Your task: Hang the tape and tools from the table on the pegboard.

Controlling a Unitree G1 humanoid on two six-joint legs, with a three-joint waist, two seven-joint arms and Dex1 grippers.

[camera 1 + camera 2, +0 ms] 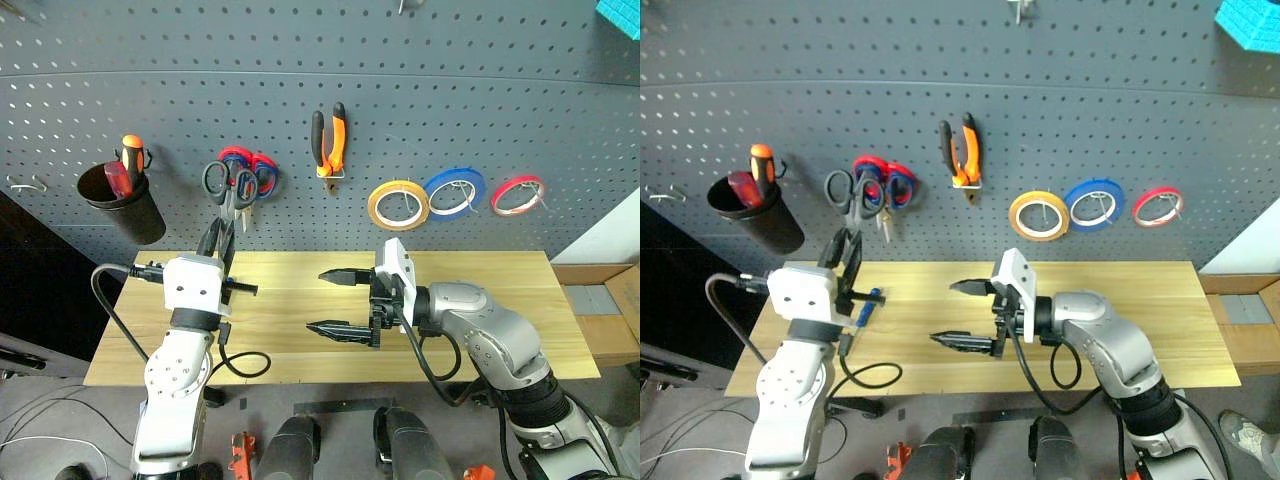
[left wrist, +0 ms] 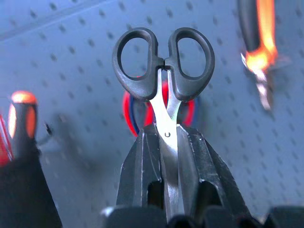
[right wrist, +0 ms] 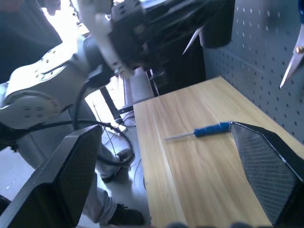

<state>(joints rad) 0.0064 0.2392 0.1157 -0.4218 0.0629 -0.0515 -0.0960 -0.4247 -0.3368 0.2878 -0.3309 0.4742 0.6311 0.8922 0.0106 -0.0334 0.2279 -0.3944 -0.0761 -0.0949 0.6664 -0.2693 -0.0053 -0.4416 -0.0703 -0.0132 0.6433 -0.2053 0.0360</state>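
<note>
Clamped in my left tool (image 2: 168, 156), closest to that wrist's lens, are the blades of the black-handled scissors (image 2: 164, 66), their long axis in line with the fingers and the two finger loops leading toward the pegboard (image 1: 450, 70). Those loops hover just in front of the hung red-and-blue-handled scissors (image 1: 255, 170), so I judge the next move turns on finding a free hook nearby and slipping one loop over it. My right tool (image 1: 345, 303) points across toward my left with its fingers spread wide and nothing between them. Beyond it, on the desk (image 1: 480, 290), lies the blue-handled screwdriver (image 3: 209, 129), lengthwise toward my left arm and close beside it. Further out, the pliers (image 1: 329, 140) and the yellow tape (image 1: 398, 204) already hang on the pegboard, so after the scissors the screwdriver is left.
</note>
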